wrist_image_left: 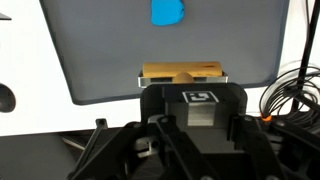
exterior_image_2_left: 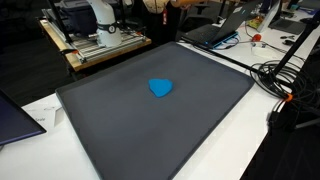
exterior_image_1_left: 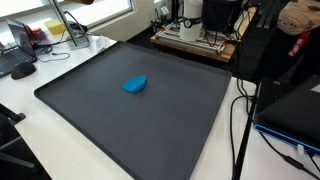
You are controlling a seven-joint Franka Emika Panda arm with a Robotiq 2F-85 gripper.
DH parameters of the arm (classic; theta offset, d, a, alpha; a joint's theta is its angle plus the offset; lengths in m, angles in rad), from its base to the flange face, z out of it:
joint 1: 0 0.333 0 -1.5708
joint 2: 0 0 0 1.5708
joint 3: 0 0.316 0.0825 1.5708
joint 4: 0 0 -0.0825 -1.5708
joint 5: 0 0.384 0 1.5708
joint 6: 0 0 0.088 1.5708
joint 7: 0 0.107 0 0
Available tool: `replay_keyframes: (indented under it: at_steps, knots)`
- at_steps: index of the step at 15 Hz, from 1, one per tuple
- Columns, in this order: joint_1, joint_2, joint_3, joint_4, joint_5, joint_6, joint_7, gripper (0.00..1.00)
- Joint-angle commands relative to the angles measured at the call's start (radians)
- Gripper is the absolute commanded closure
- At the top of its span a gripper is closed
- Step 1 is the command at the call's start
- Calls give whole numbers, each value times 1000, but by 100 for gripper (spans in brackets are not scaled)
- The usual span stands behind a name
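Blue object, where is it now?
The blue object lies near the middle of the dark mat in both exterior views; the wrist view shows it at top centre.

- blue lump [wrist_image_left: 167,12]: sliced by the top edge of the wrist view; in both exterior views [exterior_image_1_left: 134,85] [exterior_image_2_left: 160,88] too small to tell what it is.
- pincer [wrist_image_left: 186,140]: dark mass along the bottom of the wrist view, cut by the lower edge; fingertips blend into the black block [wrist_image_left: 165,105] behind. Out of frame in both exterior views.
- arm base [exterior_image_1_left: 190,14]: cut off at the top edge in both exterior views.
- dark mat [exterior_image_2_left: 120,130]: near corner runs off the bottom edge in both exterior views.
- cables [wrist_image_left: 290,95]: clipped at the right edge of the wrist view.
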Motion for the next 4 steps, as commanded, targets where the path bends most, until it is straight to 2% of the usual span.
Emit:
replay_keyframes:
  at_steps: [1,4]
  knots:
    - [-9,-62,16,-20,13,-82,-68,78]
    - [-14,-89,22,-18,13,-146,-145,78]
